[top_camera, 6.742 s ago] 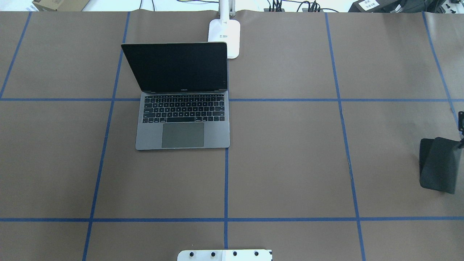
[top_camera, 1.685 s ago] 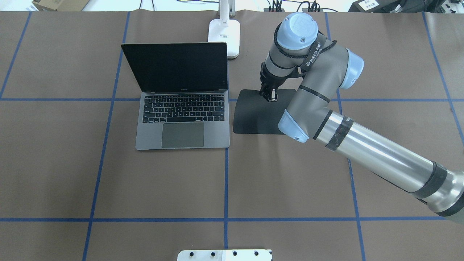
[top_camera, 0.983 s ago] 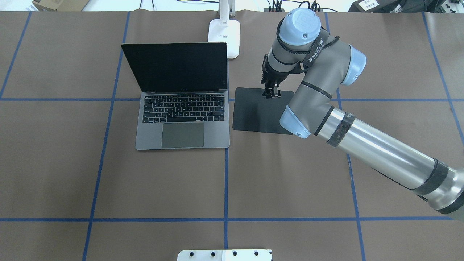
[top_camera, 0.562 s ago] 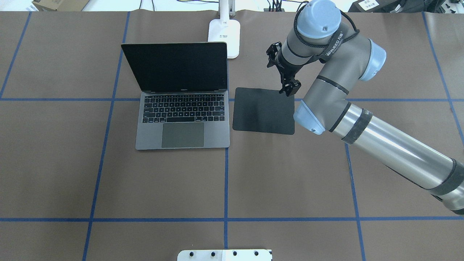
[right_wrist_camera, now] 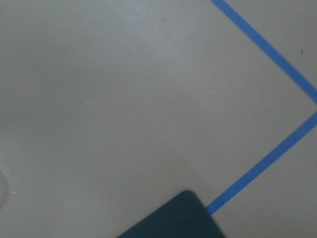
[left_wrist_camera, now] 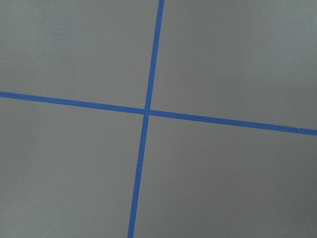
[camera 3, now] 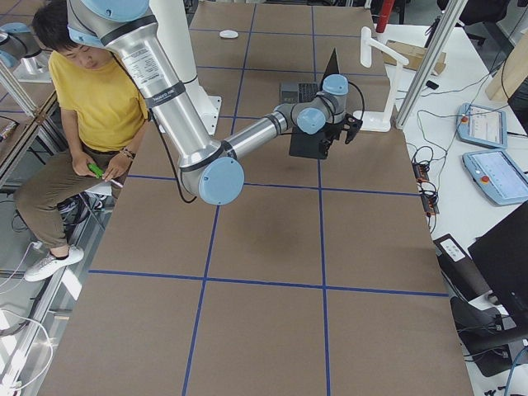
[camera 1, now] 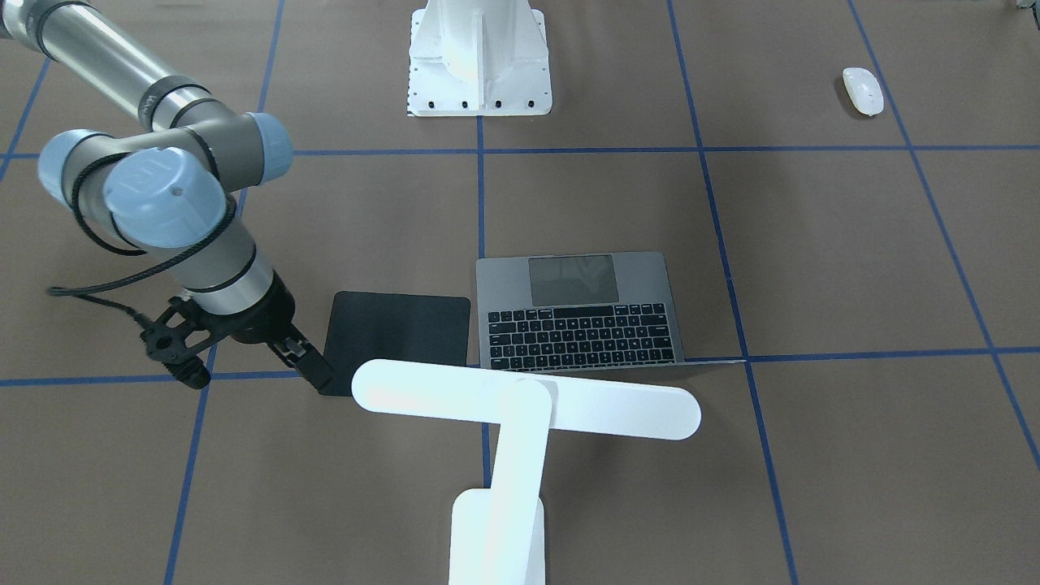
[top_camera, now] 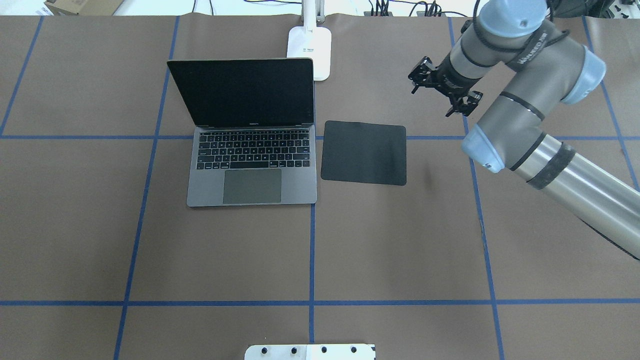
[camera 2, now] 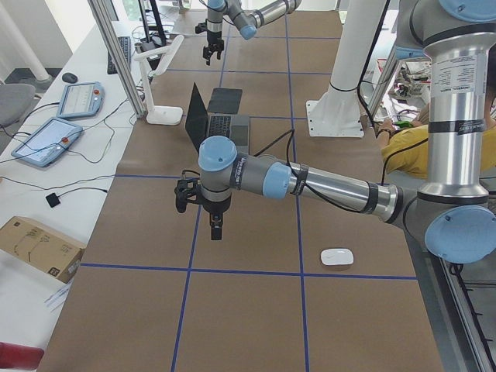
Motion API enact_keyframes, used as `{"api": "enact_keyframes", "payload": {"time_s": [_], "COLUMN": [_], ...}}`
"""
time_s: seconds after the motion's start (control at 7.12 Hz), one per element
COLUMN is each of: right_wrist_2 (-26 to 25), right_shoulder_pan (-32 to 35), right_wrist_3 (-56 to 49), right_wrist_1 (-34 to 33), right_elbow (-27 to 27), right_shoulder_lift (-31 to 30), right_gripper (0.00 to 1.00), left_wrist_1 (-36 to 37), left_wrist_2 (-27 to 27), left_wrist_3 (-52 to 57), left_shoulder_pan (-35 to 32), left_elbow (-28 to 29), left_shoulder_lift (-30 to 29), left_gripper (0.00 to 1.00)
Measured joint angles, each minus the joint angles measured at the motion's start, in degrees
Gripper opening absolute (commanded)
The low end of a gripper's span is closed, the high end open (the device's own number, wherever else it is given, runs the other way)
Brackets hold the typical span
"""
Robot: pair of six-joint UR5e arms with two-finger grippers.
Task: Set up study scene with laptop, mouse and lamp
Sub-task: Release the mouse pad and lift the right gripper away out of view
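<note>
- Brown paper with blue tape lines covers the counter (top_camera: 400,240). The laptop (top_camera: 252,172) stands open on it, with the lamp (camera 1: 528,398) on its far side and a black pad (top_camera: 363,152) just beside it.
- The mouse (camera 1: 863,89) lies well apart on the robot's left side, not yet on the pad.
- On the right arm (top_camera: 520,105) the jaws stand wide and empty, off the pad's far right corner.
- On the left arm (camera 2: 333,184), high above the table, I cannot tell how the jaws stand.
- The mouse looks light, glossy and slippery, so it is probably best pinched low across its narrow flanks.

laptop (top_camera: 250,165): matt grey metal | mouse (camera 1: 862,90): glossy white plastic | pad (top_camera: 363,152): matt black | table (top_camera: 400,240): matt brown paper
</note>
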Motion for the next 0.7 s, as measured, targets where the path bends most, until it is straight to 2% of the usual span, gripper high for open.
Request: {"api": "enact_keyframes", "payload": {"time_s": [0.28, 0.42, 0.7], "right_wrist_2": [4.64, 6.05, 7.96], "right_shoulder_pan": [7.13, 10.36, 16.05], "right_wrist_3": [-18.87, -28.00, -42.58], "right_wrist_1": [-0.14, -0.14, -0.03], "right_elbow": [0.82, 1.11, 1.35], "right_shoulder_lift": [-6.08, -9.51, -15.96], "right_gripper": [1.00, 1.00, 1.00], "left_wrist_1": [-0.18, -0.34, -0.48], "left_wrist_2": [-0.94, -3.32, -14.35], "left_wrist_3": [0.21, 0.27, -0.13], "left_shoulder_pan": [0.20, 0.38, 1.31], "left_elbow": [-3.31, -5.57, -8.19], "left_shoulder_lift": [1.56, 2.26, 2.79], "left_gripper": [1.00, 1.00, 1.00]}}
